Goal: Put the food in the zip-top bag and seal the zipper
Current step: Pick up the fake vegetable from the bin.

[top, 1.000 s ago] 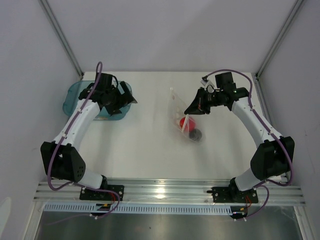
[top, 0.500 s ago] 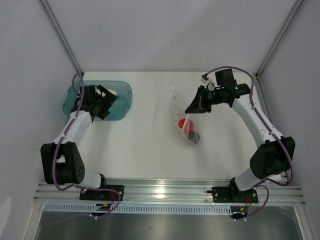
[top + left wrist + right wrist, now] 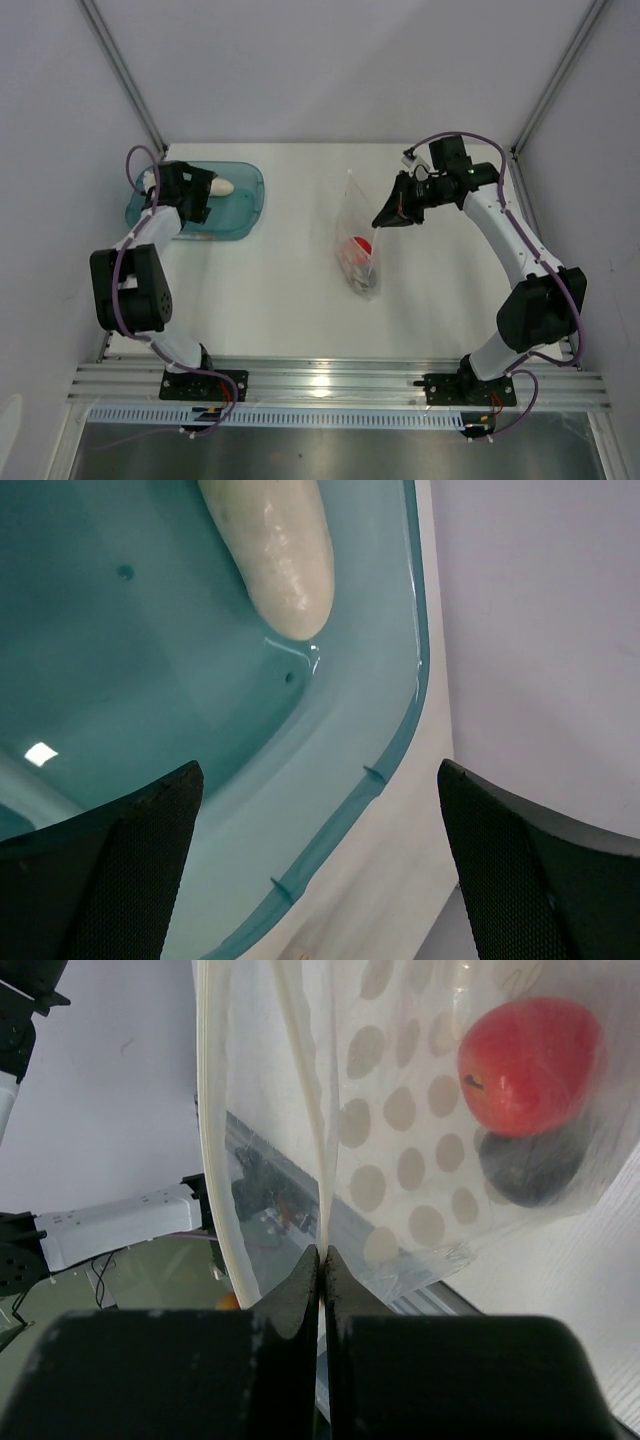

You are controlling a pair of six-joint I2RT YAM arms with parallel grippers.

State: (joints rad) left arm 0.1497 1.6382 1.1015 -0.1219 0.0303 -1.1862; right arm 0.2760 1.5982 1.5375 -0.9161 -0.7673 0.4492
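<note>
Right wrist: right end effector (image 3: 322, 1255) clamped on zip-top bag (image 3: 400, 1110); left wrist: left end effector (image 3: 320, 770) apart near radish (image 3: 280, 550).

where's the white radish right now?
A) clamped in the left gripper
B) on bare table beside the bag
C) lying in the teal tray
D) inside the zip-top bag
C: the radish lies on the floor of the teal tray, and the left gripper is open and clear of it.
</note>
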